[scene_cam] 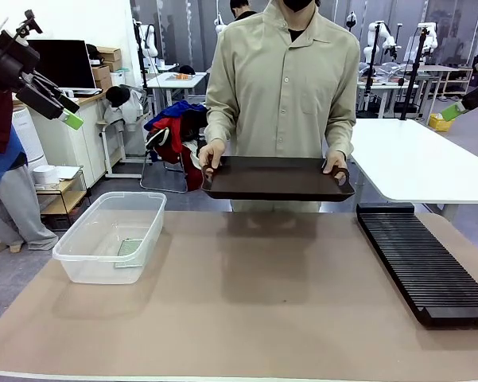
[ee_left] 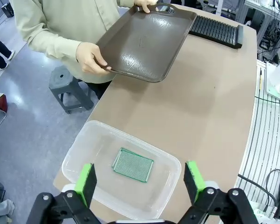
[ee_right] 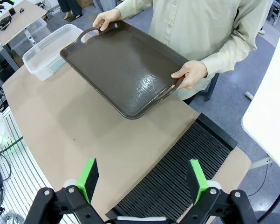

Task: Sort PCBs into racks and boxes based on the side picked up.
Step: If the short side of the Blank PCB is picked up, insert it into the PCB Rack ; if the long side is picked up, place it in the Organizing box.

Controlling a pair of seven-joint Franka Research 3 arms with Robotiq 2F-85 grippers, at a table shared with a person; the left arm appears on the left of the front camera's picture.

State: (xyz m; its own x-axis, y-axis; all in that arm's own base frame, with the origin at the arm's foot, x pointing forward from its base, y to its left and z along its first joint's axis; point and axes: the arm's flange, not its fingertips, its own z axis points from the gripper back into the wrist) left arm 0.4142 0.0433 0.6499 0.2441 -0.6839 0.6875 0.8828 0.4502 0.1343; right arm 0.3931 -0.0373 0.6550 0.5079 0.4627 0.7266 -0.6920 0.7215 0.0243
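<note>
Front view, from the tray [scene_cam: 274, 179]: left of it, the box [scene_cam: 111, 236] holds overlapping PCBs [ee_left: 133, 164] under the spread, empty left pincer [ee_left: 140, 179]; right, bare rack [scene_cam: 425, 263], right pincer [ee_right: 143, 179] apart. Tray looks empty; sorting seems finished.

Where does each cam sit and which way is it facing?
Front: robot's side, facing the person across the table; left gripper raised.
Left wrist: above the box holding PCBs; own fingers open.
Right wrist: above the rack; own fingers open.
All share the tray.
</note>
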